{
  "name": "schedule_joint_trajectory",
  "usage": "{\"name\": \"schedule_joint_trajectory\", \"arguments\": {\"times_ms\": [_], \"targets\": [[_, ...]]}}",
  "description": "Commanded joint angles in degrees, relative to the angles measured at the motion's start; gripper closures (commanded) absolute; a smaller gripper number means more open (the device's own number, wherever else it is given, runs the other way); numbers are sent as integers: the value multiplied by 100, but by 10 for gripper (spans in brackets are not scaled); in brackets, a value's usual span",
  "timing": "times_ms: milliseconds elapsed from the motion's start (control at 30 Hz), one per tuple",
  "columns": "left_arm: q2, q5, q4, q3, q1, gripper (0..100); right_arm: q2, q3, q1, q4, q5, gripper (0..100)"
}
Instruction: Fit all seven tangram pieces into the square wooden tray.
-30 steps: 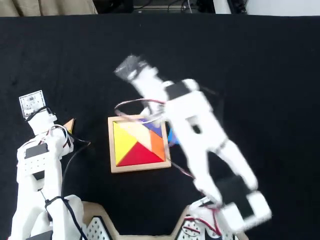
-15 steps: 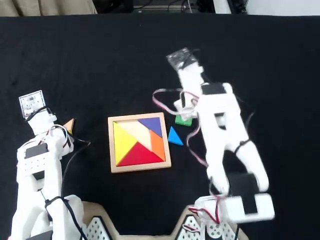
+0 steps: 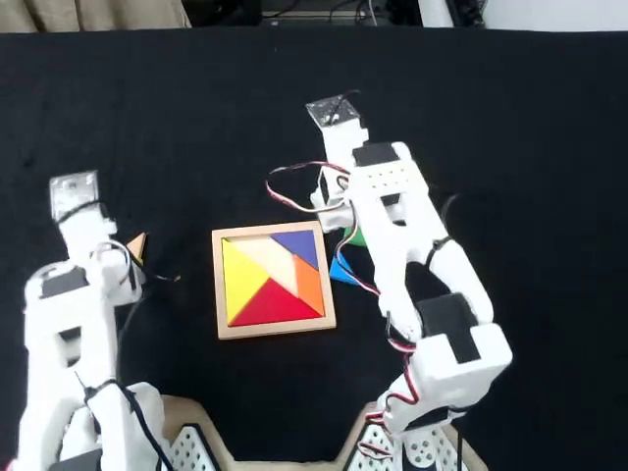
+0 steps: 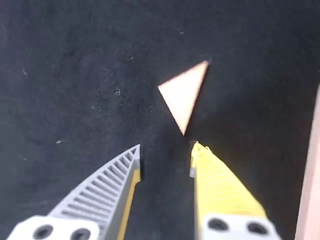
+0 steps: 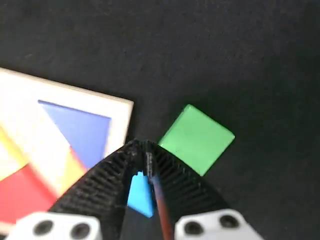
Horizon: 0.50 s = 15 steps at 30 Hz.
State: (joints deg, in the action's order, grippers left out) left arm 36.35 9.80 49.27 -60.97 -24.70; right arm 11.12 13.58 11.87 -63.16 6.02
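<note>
Mid-desk in the high view, the square wooden tray (image 3: 218, 294) holds four coloured pieces, and a small blue triangle (image 3: 340, 270) lies just off its right-arm side. Left wrist view: left gripper (image 4: 166, 149) partly open, empty, tips just short of a pale wooden triangle (image 4: 184, 95). Right wrist view: right gripper (image 5: 144, 146) closed on nothing over the blue triangle, with a green square piece (image 5: 197, 138) just beside it.

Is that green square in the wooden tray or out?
Out. The green square lies flat on the black table, beside the tray corner, not touching it.
</note>
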Motion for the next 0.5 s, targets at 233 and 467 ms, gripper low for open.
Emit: {"name": "schedule_joint_trajectory", "arguments": {"times_ms": [233,467], "targets": [[-2119,3007,3437,3864,57,828,75,119,-818,721,-97,986],[-3631,3200,3121,4778,48,795,321,110,-703,835,-88,986]]}}
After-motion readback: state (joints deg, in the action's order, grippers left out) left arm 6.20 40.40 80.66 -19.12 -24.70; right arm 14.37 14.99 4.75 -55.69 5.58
